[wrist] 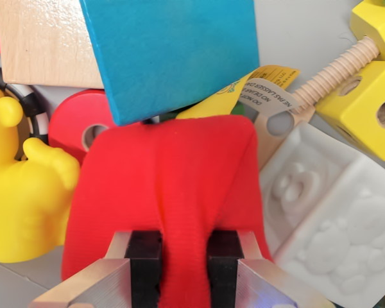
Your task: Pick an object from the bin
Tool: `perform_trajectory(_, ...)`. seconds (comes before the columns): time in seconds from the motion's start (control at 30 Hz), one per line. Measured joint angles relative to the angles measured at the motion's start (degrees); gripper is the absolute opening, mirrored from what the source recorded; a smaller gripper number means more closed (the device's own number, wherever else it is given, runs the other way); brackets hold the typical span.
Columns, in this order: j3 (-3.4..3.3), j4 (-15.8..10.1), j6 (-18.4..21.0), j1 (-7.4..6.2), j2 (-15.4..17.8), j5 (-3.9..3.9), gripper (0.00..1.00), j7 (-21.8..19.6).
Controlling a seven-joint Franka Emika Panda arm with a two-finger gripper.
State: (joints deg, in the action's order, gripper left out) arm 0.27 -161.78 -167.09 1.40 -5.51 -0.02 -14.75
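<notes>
1. The gripper (183,273) sits at the bottom edge of the wrist view, its two black pads (144,266) pressed in on a raised fold of the red cloth (173,186), pinching it between them.
2. The cloth spreads up from the pads and covers the middle of the bin.
3. On the wrist view's left, a yellow toy (22,192) lies just beside the cloth.
4. On the right, a white embossed block (330,221) touches the cloth's edge.
5. Past the cloth, a red ring (80,125) peeks out at left, and a yellow tag (260,83) at right.
6. A blue block (170,54) tilts over the cloth's far edge.
7. Farthest back are a wooden block (45,42) at left and yellow blocks (366,102) on a wooden screw (337,74) at right.
</notes>
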Motion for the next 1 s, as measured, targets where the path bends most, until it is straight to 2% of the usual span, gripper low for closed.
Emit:
perform_trajectory(0.27,0.00,0.3,0.5,0.00,0.2,0.00,0.00,0.0)
perform_trajectory(0.47,0.00,0.2,2.0,0.00,2.1,0.00,0.00,0.0)
perform_trajectory(1.0,0.00,-0.3,10.8,0.00,11.5,0.00,0.00,0.0)
